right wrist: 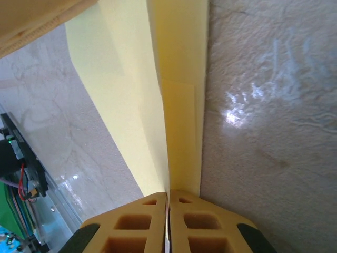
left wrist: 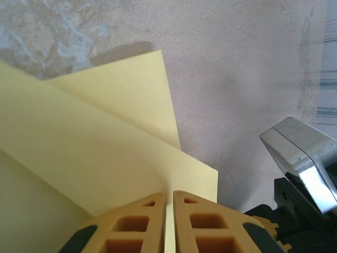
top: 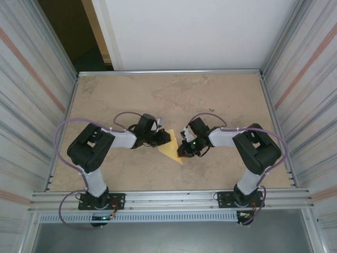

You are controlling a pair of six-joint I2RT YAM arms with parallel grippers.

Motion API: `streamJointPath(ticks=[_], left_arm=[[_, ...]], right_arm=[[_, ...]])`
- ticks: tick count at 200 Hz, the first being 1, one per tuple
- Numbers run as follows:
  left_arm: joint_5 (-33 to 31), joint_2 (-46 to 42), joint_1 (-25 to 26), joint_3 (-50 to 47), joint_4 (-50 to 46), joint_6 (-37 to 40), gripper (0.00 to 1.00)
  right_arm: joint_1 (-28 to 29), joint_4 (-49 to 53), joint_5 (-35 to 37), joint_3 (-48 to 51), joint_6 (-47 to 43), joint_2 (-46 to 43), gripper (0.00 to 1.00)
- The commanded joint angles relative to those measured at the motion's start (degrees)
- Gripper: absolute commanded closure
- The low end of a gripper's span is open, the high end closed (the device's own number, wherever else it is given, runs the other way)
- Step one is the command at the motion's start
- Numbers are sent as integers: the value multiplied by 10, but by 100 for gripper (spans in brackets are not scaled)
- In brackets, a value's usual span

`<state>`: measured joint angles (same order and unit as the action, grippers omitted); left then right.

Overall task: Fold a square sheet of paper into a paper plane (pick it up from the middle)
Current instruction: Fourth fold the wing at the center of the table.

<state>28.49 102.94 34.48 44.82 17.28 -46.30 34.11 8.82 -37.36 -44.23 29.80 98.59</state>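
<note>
Paper (top: 171,147), part-folded, sits mid-worktop (top: 210,100). The left gripper (left wrist: 169,203) is at its 9 o'clock and the right gripper (right wrist: 168,203) at 3, the left's jaws slightly open over it, the right's closed on an edge. It looks thin, light, floppy and easily creased; pinch it gently near the folds, where the layers stiffen it.

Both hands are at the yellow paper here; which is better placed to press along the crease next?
Probably right: the right hand is shut on the paper at its fold, which runs straight away from its fingertips. The left hand is slightly open over a flat layer, folds slanting away.
</note>
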Motion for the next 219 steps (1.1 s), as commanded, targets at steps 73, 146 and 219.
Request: streamJointPath(ticks=[73, 146, 219], left_arm=[[-4, 12, -10, 16, -10, 10, 87], [-42, -9, -9, 0, -36, 16, 87], [-71, -27, -10, -17, -51, 19, 87]], right_arm=[[-7, 16, 9, 0, 5, 28, 90], [-3, 45, 39, -13, 3, 41, 86], [2, 76, 78, -29, 16, 71, 84]])
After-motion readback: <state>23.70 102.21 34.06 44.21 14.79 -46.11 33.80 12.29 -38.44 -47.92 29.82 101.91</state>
